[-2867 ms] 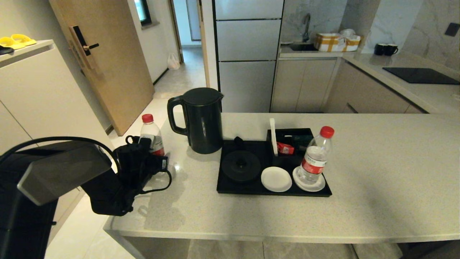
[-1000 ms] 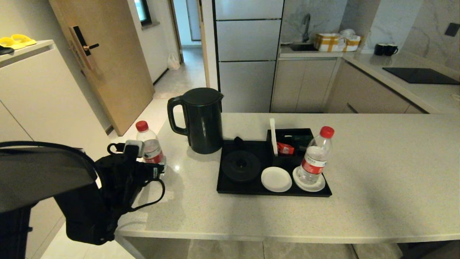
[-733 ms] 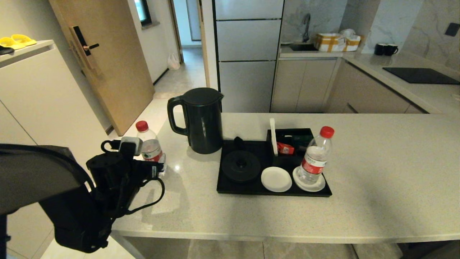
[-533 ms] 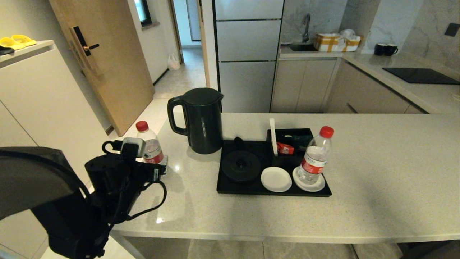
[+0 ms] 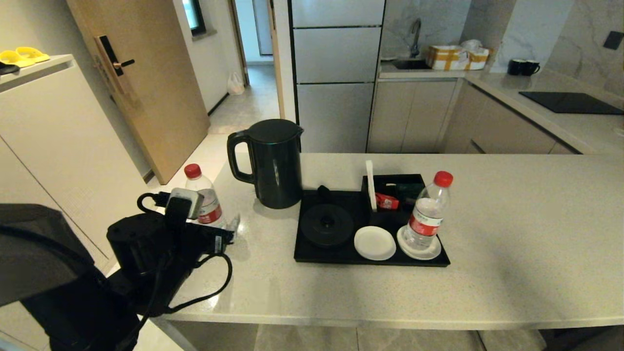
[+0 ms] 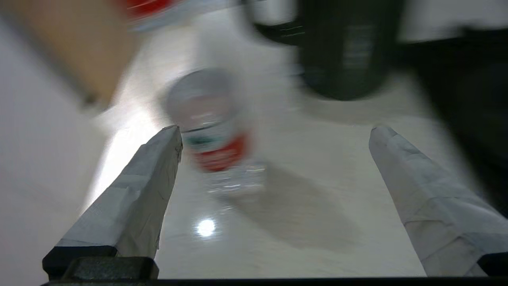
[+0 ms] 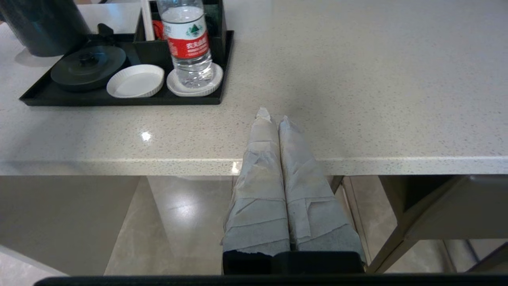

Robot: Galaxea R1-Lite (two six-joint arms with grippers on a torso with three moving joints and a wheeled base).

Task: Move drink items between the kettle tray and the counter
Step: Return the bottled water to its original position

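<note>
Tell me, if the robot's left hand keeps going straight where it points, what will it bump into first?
Probably the water bottle standing on the counter. It sits just ahead of the open left hand, near one finger. The kettle is farther back.

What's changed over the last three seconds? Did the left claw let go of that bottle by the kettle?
Yes. The left claw released the counter bottle and has backed off toward the counter's near left corner, fingers wide open. That bottle ended slightly left of where it was. Kettle, tray, tray bottle and the shut right claw are unchanged.
</note>
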